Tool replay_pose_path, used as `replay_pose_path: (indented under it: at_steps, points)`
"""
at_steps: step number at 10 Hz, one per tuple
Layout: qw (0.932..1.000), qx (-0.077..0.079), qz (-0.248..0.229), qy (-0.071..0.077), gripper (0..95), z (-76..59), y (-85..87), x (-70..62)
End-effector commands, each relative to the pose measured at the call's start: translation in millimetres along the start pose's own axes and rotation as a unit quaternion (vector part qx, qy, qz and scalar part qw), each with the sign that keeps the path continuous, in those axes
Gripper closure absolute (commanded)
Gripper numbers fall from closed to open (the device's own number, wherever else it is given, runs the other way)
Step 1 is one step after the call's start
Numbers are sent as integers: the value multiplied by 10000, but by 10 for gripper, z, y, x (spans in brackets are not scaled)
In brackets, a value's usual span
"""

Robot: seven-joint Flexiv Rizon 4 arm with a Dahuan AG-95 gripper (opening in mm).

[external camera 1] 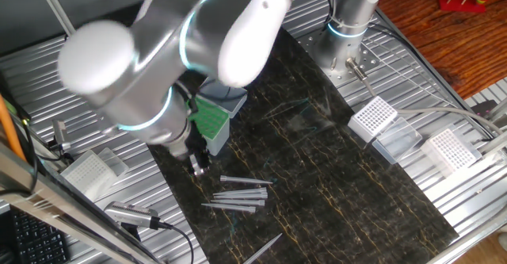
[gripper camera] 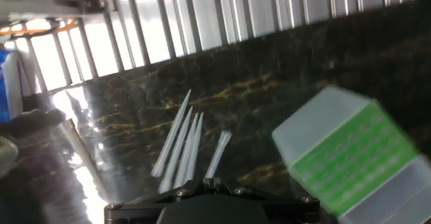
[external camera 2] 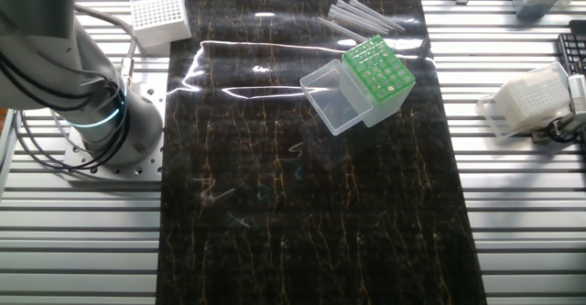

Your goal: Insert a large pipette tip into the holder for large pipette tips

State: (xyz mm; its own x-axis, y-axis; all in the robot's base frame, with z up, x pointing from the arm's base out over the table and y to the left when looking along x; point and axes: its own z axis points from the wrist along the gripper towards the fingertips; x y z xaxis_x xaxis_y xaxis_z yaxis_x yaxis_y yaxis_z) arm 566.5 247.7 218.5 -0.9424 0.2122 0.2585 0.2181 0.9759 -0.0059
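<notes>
Pipette tips point(external camera 1: 238, 194) lying loose on dark surface point(external camera 1: 333, 177) beside green-topped holder point(external camera 1: 211, 118), lid open in other fixed view. Gripper point(external camera 1: 198, 163) above tips there; fingers closed.

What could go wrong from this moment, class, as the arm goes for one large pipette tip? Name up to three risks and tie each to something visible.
1. The pipette tips lie bunched, some touching, so the gripper may grab two or scatter them.
2. The holder sits close beside the tips; a descending arm could knock it.
3. The green grid's holes look small, so a slightly tilted tip may miss.
</notes>
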Motion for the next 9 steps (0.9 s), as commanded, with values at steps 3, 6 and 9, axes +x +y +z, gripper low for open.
replay_pose_path:
  at_steps: [3, 6, 9]
  points:
    - [9983, -238, -32, -528, 950, 506, 38, 273]
    - [9961, -294, -151, -822, 950, 669, -1, 327]
    - [9952, -298, -160, -923, 950, 775, 13, 263]
